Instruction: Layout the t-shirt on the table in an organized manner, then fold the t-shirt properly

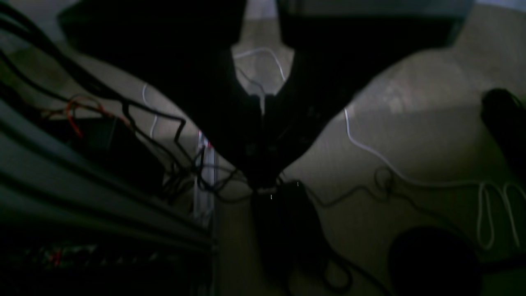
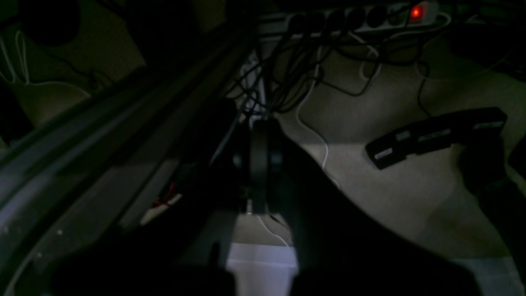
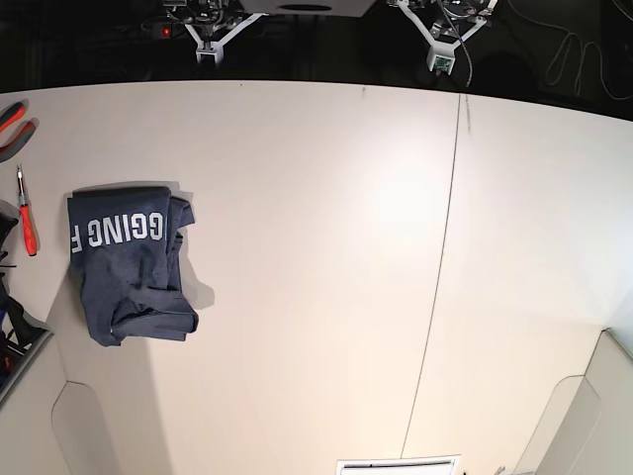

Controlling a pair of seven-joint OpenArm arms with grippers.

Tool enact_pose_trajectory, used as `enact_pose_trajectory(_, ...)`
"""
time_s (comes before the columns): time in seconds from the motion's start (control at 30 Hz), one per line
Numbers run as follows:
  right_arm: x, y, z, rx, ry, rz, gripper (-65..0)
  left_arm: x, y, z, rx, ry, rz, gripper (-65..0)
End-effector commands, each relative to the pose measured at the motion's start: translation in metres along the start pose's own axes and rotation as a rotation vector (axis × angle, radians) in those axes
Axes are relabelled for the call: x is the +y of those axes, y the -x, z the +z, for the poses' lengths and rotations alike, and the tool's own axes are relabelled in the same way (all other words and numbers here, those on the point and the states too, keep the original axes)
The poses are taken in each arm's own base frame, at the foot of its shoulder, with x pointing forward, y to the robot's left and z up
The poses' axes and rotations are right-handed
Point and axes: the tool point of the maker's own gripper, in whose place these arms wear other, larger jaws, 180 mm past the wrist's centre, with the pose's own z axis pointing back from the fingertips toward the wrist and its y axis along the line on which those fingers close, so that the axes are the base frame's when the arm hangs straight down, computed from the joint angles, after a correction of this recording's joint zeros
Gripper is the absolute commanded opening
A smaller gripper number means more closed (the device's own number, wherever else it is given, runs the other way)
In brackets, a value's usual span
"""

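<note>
The t-shirt [image 3: 124,262], dark navy with white capitals, lies bunched and partly folded over itself near the left side of the table [image 3: 316,247]. Neither gripper touches it. Both arms hang behind the table's far edge: the right arm [image 3: 208,40] at the top left of the base view, the left arm [image 3: 442,49] at the top right. In the dim left wrist view my left gripper [image 1: 264,181] is shut with nothing in it, pointing at the floor. My right gripper [image 2: 261,139] is shut and empty too, over cables.
A red-handled screwdriver [image 3: 26,223] and red pliers [image 3: 10,121] lie at the table's left edge. A thin dark seam [image 3: 445,247] crosses the tabletop. Below the arms, tangled cables [image 1: 370,189], a power strip with a red light [image 2: 415,12] and a black bar [image 2: 435,135] lie on the floor.
</note>
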Motion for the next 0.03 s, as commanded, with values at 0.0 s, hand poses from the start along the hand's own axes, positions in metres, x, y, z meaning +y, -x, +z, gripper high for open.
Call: enact_pose_trajectory(0.0,0.0005,-0.0043,0.0009,-0.014,-0.004,-0.004,-65.0,0.0017,-0.0008,0.0012,-0.012,-0.002,0.000,-65.0)
